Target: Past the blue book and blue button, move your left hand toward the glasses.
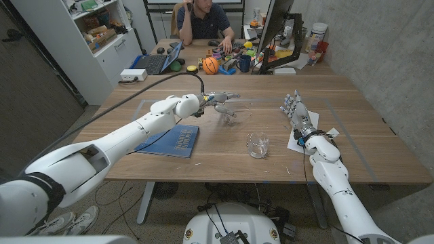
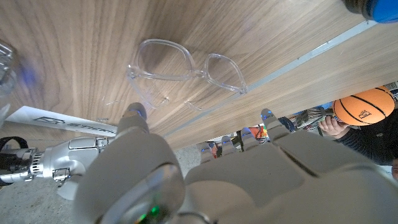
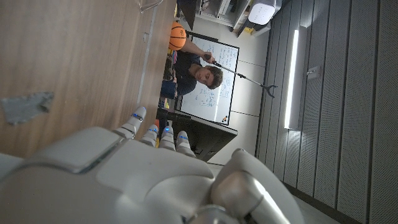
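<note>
The clear-framed glasses [image 1: 228,116] lie on the wooden table [image 1: 352,146] near its middle. My left hand [image 1: 221,98] hovers just beyond them with its fingers apart and nothing in it. In the left wrist view the glasses [image 2: 186,68] lie unfolded just past my left hand [image 2: 205,174]. The blue book [image 1: 173,140] lies flat under my left forearm, nearer the front edge. A blue object [image 2: 380,9] shows at the corner of the left wrist view. My right hand [image 1: 298,112] stands at the right with its fingers straight, over a white sheet [image 1: 297,141].
A clear glass cup [image 1: 257,144] stands between the glasses and my right arm. Tape lines [image 1: 332,103] mark the tabletop. Behind the table a second desk holds a laptop [image 1: 152,62], a basketball [image 1: 211,64] and a monitor [image 1: 271,34]; a person [image 1: 207,20] sits there.
</note>
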Available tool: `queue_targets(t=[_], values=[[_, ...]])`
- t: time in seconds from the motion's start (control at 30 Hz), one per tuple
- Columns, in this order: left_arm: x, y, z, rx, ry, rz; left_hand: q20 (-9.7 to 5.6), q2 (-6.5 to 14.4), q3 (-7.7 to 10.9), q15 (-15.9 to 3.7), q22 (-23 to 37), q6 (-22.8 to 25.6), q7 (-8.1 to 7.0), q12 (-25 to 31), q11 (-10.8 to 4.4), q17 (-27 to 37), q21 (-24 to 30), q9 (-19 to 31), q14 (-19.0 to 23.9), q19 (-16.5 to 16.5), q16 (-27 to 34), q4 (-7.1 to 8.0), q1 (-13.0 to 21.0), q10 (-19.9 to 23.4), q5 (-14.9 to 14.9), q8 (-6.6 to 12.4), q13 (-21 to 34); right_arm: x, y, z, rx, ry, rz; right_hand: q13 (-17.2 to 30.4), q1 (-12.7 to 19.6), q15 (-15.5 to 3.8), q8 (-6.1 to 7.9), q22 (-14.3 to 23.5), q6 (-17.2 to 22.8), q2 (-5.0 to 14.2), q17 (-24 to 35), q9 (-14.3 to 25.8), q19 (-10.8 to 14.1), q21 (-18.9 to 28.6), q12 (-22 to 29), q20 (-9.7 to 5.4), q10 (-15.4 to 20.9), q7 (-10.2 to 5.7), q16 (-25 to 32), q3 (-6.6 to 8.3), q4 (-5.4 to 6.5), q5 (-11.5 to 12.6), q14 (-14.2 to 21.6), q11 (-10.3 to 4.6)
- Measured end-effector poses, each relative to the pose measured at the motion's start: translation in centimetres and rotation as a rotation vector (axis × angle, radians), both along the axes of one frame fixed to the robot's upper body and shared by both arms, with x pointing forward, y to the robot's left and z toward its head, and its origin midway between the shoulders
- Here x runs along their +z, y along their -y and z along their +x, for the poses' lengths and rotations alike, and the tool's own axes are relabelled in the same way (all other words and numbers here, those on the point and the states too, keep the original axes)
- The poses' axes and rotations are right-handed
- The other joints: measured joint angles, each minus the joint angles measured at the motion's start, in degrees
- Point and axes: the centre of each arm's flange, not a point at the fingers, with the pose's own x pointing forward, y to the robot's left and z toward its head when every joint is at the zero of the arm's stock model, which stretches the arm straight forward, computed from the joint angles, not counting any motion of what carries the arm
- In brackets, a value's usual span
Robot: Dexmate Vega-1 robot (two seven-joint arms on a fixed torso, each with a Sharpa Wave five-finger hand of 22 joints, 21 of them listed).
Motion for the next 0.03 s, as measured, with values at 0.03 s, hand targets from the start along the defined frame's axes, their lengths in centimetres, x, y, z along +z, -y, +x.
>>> queue_targets(t=[0.03], values=[[0.03, 0.05, -0.05, -0.001, 0.005, 0.000, 0.00, 0.0, 0.00, 0.00, 0.0, 0.0, 0.00, 0.0, 0.00, 0.0, 0.0, 0.0, 0.0, 0.0, 0.0, 0.00, 0.0, 0.0, -0.2, 0.00, 0.0, -0.02, 0.07, 0.01, 0.000, 0.000, 0.000, 0.0, 0.0, 0.00, 0.00, 0.0, 0.0, 0.00, 0.0, 0.0, 0.0, 0.0, 0.0, 0.00, 0.0, 0.00, 0.0, 0.00, 0.00, 0.0, 0.0, 0.00]])
